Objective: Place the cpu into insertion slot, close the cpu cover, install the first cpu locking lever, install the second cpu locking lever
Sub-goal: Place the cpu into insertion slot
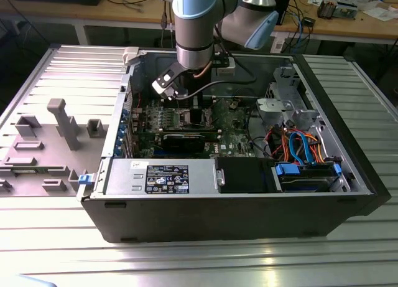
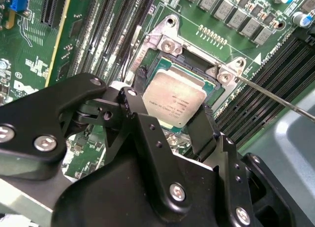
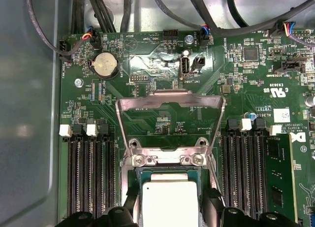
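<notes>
In the exterior view my gripper (image 1: 194, 112) reaches down into an open computer case (image 1: 236, 218), just over the green motherboard. In both wrist views the black fingers (image 2: 201, 122) sit on two opposite sides of the cpu (image 2: 173, 100), a small silvery square. The gripper (image 2: 172, 103) is shut on it. The cpu (image 3: 170, 202) lies level over the insertion slot (image 2: 193, 65), whose metal rim (image 3: 167, 159) shows just beyond it. The cpu cover (image 3: 170, 97), a thin silvery frame, stands swung up and open behind the socket. A thin locking lever (image 2: 275, 96) juts out to one side.
Long black memory slots (image 3: 91, 173) flank the socket on both sides. A long black card (image 1: 186, 139) lies nearer the front of the case, with a power supply (image 1: 161, 178) in front of it. Coloured cables (image 1: 298, 144) and a drive cage fill the exterior view's right. A grey fixture (image 1: 62, 122) stands outside the case.
</notes>
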Robot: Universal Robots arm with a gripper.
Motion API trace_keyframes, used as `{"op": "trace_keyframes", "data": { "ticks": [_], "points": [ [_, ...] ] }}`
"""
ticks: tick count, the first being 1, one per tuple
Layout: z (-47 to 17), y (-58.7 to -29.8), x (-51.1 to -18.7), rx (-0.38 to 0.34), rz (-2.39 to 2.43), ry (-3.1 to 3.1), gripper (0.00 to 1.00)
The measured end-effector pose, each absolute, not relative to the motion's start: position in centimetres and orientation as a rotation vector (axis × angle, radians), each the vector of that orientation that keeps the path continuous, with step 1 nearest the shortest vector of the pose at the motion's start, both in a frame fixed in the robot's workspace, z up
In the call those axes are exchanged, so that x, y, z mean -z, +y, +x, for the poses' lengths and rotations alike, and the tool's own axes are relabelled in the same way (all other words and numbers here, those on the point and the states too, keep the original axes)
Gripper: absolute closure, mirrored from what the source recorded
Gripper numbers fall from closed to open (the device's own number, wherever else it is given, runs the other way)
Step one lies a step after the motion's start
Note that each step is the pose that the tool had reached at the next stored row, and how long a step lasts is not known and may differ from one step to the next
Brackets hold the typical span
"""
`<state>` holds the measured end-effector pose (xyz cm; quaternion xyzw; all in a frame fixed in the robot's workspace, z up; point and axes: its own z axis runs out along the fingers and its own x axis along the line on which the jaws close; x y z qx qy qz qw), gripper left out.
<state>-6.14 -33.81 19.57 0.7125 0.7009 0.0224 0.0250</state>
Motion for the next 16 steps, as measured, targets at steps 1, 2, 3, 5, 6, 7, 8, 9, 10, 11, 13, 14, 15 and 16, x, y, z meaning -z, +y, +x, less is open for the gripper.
{"op": "trace_keyframes", "data": {
  "ticks": [1, 2, 3, 5, 6, 7, 8, 9, 10, 11, 13, 14, 15, 16],
  "points": [
    [-6.14, -33.81, -19.57, -0.069, 2.203, 2.168, 0.38],
    [-6.14, -33.81, -19.57, -0.069, 2.203, 2.168, 0.38],
    [-6.14, -33.81, -19.57, -0.069, 2.203, 2.168, 0.38],
    [-6.14, -33.81, -19.56, -0.069, 2.203, 2.168, 0.38],
    [-6.14, -33.81, -19.56, -0.069, 2.203, 2.168, 0.38],
    [-6.14, -33.80, -19.53, -0.070, 2.203, 2.168, 0.38],
    [-6.14, -33.80, -19.54, -0.070, 2.203, 2.168, 0.31],
    [-6.14, -33.80, -19.57, -0.070, 2.203, 2.168, 0.31],
    [-6.14, -33.81, -19.58, -0.069, 2.203, 2.168, 0.31],
    [-6.14, -33.81, -19.61, -0.069, 2.203, 2.168, 0.31],
    [-6.14, -33.81, -19.76, -0.069, 2.203, 2.168, 0.31],
    [-6.14, -33.81, -19.81, -0.069, 2.203, 2.168, 0.31],
    [-6.14, -33.81, -19.83, -0.069, 2.203, 2.168, 0.31],
    [-6.14, -33.76, -19.83, -0.069, 2.203, 2.168, 0.31]
  ]
}}
